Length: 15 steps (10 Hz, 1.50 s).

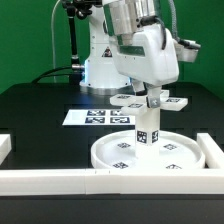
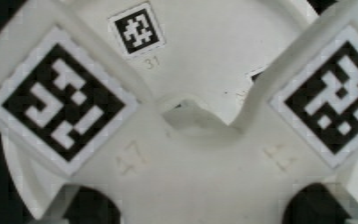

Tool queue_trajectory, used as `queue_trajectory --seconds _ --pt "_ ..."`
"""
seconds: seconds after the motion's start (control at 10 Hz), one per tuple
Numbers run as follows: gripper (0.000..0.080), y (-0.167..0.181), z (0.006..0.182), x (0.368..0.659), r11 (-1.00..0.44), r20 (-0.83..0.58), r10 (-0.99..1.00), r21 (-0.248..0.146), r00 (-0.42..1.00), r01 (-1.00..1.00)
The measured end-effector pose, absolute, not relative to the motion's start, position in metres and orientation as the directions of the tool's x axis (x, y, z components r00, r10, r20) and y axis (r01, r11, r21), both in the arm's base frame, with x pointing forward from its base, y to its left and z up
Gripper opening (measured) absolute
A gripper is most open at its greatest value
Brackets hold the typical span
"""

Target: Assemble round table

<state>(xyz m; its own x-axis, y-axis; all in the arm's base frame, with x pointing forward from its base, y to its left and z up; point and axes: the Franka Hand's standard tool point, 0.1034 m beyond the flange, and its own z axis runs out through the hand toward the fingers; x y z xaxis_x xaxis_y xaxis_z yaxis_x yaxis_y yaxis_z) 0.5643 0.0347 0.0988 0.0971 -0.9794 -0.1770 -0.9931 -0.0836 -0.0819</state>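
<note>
One white arm reaches down over a black table (image 1: 30,105), its gripper (image 1: 152,97) hanging directly above the short cylindrical leg (image 1: 148,125). The leg stands upright at the centre of the large round disc (image 1: 150,154), which lies flat with its raised rim showing all around. Square tags sit on the leg's side and on the disc's face.

The flat cross-shaped foot (image 1: 150,101) sits at the top of the leg, its arms spreading out toward 9 o'clock and 3 o'clock in the exterior view, each arm carrying a tag. The fingers come down at the middle of the cross; whether the jaws are closed on it or merely straddle it, I cannot tell from either view.

In the wrist view the foot (image 2: 194,75) fills the picture, with two big tags on its arms and a smaller one further out, and the dark fingertips (image 2: 91,205) show at the edge on both sides of a notch between the arms.

The marker board (image 1: 98,117) lies flat on the table at about 10 o'clock from the disc, apart from it. White rail bars (image 1: 60,179) frame the disc, one running across at 6 o'clock and another (image 1: 213,152) at 3 o'clock, touching or nearly touching the rim.
</note>
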Motion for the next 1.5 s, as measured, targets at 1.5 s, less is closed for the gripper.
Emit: queue_trajectory --seconds 1.5 --pt "0.0649 0.046 0.124 0.568 -0.738 -0.109 -0.647 -0.159 0.755 -0.656"
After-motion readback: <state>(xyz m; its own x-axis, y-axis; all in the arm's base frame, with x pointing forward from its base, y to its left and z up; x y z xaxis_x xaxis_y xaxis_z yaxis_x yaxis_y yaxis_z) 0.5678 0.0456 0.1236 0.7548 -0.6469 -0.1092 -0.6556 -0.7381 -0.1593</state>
